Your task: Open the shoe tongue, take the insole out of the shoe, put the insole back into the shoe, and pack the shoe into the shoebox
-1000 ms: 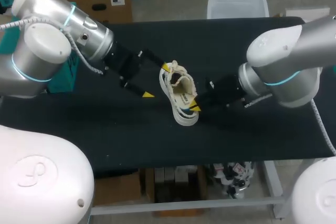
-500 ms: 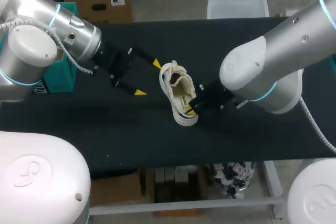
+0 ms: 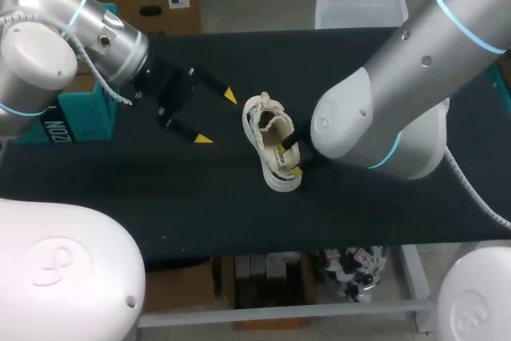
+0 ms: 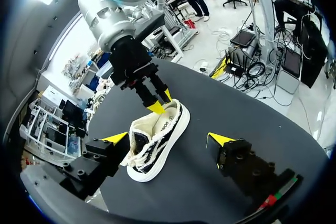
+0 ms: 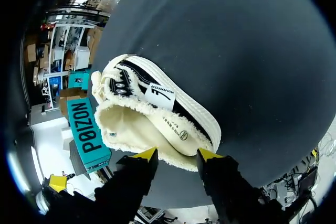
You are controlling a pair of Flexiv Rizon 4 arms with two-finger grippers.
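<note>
The right pincer (image 5: pixel 177 155) is parted only narrowly, its yellow tips at the fleecy heel rim of a cream sneaker (image 5: pixel 157 114) and clamping nothing. The sneaker, striped black along its side, rests on its sole near the middle of the black counter (image 3: pixel 200 197), with the heel toward this pincer and the laced front pointing away. Its mouth gapes and the pale insole (image 5: pixel 170 127) lies flat inside. Beyond the toe, the left pincer (image 4: pixel 169 139) hangs above the counter with its fingers spread wide and nothing between them; the sneaker lies just ahead of it, in line with the gap but apart from both tips. Farthest off, past the left pincer, a teal shoebox (image 5: pixel 86 129) sits by the counter's left edge, well apart from the sneaker.
</note>
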